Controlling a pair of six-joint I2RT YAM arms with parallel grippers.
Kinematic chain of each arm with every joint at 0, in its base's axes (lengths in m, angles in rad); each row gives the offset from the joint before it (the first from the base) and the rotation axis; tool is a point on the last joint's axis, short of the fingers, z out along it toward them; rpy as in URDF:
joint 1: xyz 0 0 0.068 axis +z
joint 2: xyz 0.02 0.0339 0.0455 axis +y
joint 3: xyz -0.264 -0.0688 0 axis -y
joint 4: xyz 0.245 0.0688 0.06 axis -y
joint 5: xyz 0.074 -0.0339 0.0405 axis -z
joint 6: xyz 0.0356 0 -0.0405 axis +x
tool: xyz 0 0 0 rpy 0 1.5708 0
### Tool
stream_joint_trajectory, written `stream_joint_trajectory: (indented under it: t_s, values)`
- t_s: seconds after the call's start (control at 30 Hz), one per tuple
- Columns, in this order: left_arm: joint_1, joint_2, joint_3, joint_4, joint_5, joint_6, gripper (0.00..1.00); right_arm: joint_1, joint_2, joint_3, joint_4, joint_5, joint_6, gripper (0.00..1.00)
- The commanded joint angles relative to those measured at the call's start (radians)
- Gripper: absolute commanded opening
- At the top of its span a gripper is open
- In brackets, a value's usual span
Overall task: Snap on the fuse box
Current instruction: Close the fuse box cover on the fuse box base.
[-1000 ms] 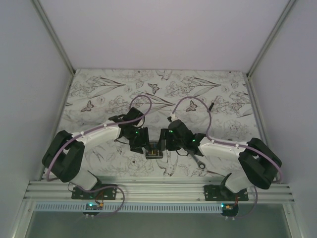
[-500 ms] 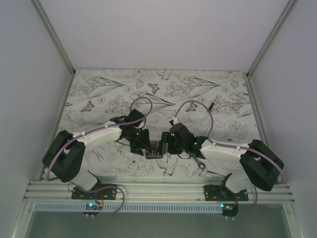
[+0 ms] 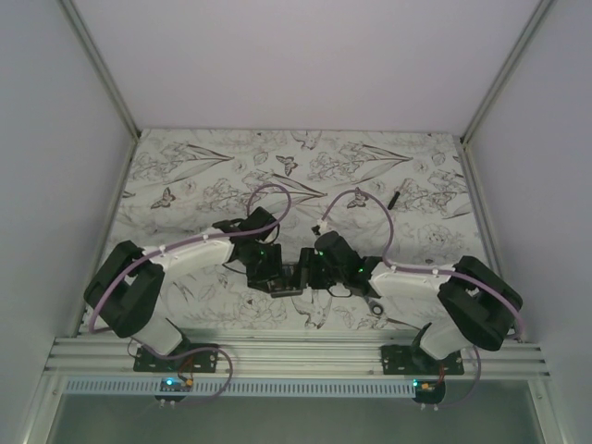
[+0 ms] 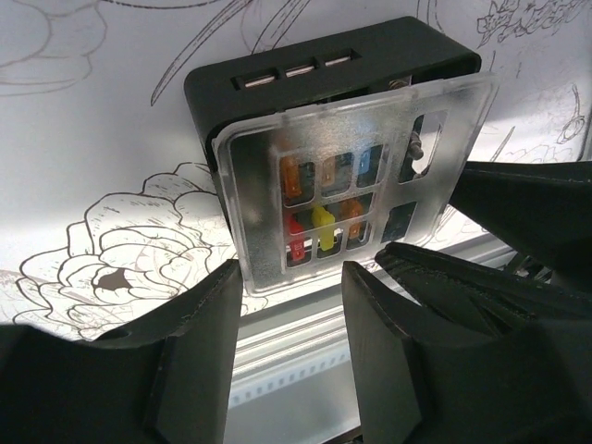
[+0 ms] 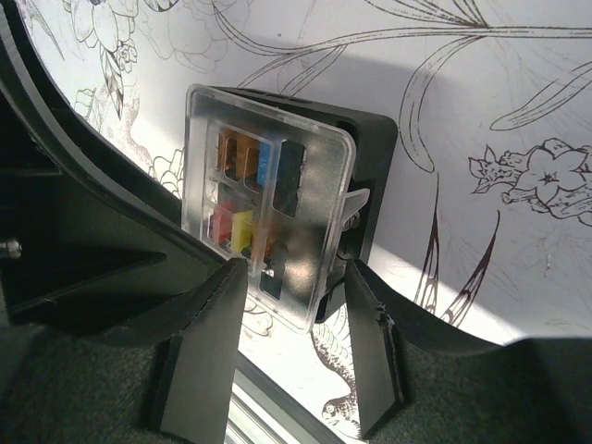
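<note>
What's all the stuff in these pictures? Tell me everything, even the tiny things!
fuse box: one, black, middle of the cloth, between the two grippers
cover: one, clear, sitting askew on the fuse box
fuses: about six seen, orange, blue, red and yellow, in the fuse box under the cover
wrench: one, silver, by the right arm, partly hidden
stick: one, black, thin, far right part of the cloth
cloth: one, white with black flower and butterfly drawings, under everything
arms: two, white and black, left arm and right arm, reaching in from the near edge
grippers: two, black, left gripper and right gripper, fingers apart at the fuse box's edge
</note>
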Motion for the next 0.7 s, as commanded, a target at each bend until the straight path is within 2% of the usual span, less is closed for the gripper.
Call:
stream_joint_trajectory:
  t_s: [0.0, 0.13, 0.27, 0.43, 0.67]
  values:
    - [-0.029, 0.002, 0.005, 0.08, 0.036, -0.042, 0.48, 0.014, 0.015, -0.006, 0.157, -0.096, 0.052, 0.5]
    - [-0.03, -0.054, -0.009, 0.095, 0.023, -0.048, 0.5, 0.014, 0.001, 0.005, 0.081, -0.049, 0.022, 0.52]
    - [-0.041, -0.089, -0.043, 0.105, 0.01, -0.076, 0.52, 0.012, -0.027, 0.052, -0.074, 0.088, -0.055, 0.6]
    - [-0.056, -0.092, -0.064, 0.112, 0.014, -0.079, 0.57, 0.005, -0.009, 0.098, -0.142, 0.139, -0.123, 0.71]
    - [-0.052, -0.134, -0.108, 0.096, -0.004, -0.063, 0.69, 0.001, -0.037, 0.13, -0.236, 0.205, -0.171, 0.83]
